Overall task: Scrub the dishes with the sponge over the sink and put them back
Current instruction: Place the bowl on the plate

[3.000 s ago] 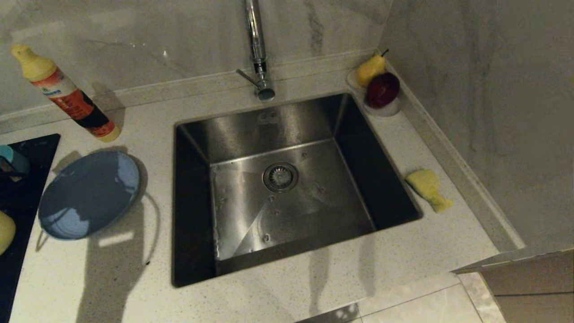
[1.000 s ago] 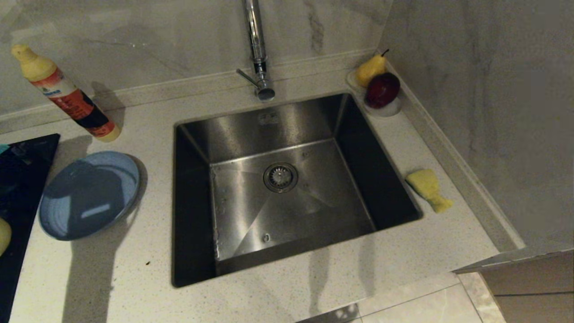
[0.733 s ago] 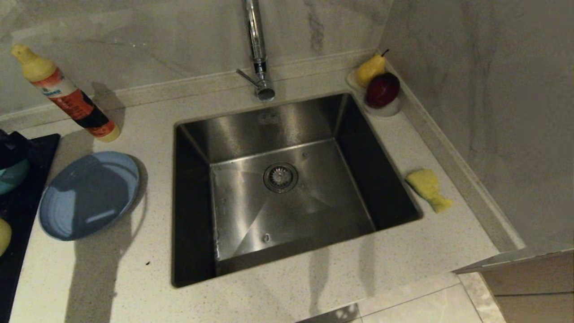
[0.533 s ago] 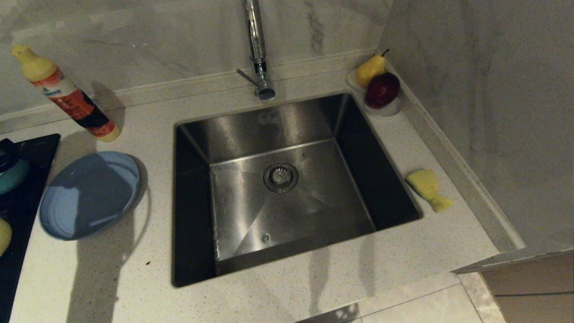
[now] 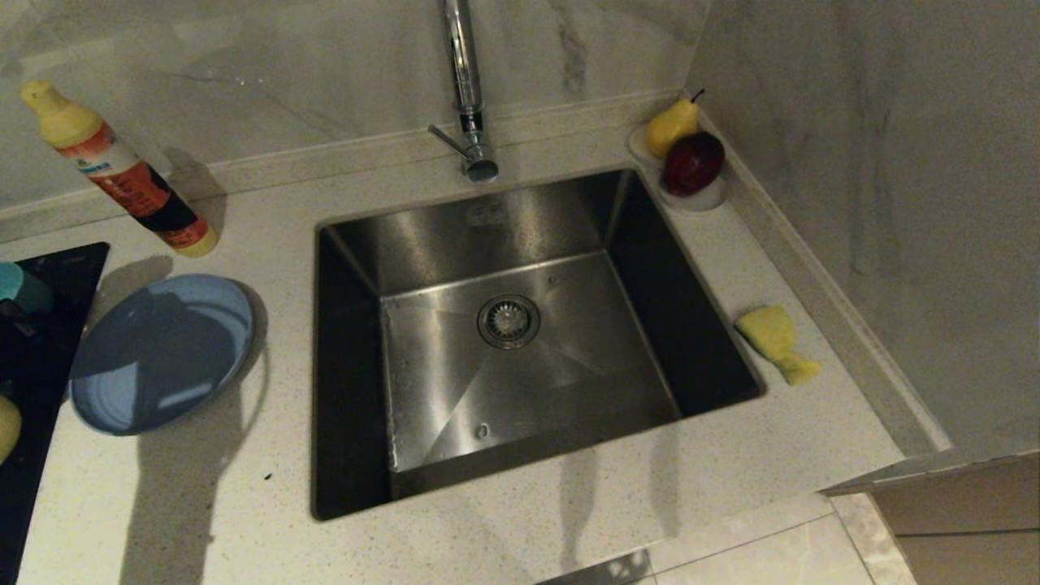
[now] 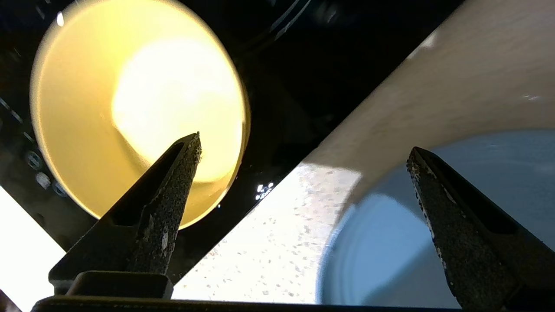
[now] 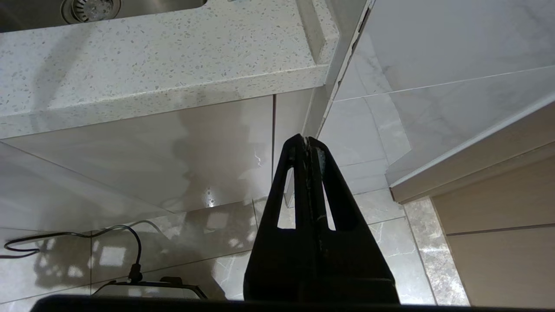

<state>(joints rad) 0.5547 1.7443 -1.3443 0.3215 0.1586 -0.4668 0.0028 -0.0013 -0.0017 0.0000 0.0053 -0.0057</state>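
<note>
**Dishes back on the left, sponge unused on the right**

Dishes first: the wide, shallow light-blue round plate (image 5: 161, 353) lies flat on the pale speckled counter (image 5: 244, 487) just left of the square stainless-steel sink (image 5: 520, 341). The small pale-yellow bowl (image 6: 138, 108) sits on the black glass hob (image 6: 303, 65) beside it, and a sliver of the teal bowl (image 5: 18, 286) shows at the head view's left edge.

The left pincer (image 6: 303, 186) hangs above the seam between hob and counter, its jaws spread wide and holding nothing, one fingertip over the yellow bowl and the other over the plate. Compared with half a second ago, the dark arm shape over the teal bowl has moved lower in the head view, and the shadow on the plate has shifted; the plate itself has not moved. That suggests the arm is turning from one dish to choose the next.

The yellow sponge with its green scouring side (image 5: 776, 341) lies untouched on the counter right of the sink, well apart from every dish. The right pincer (image 7: 308, 147) is parked low beside the cabinet, jaws pressed together.
</note>
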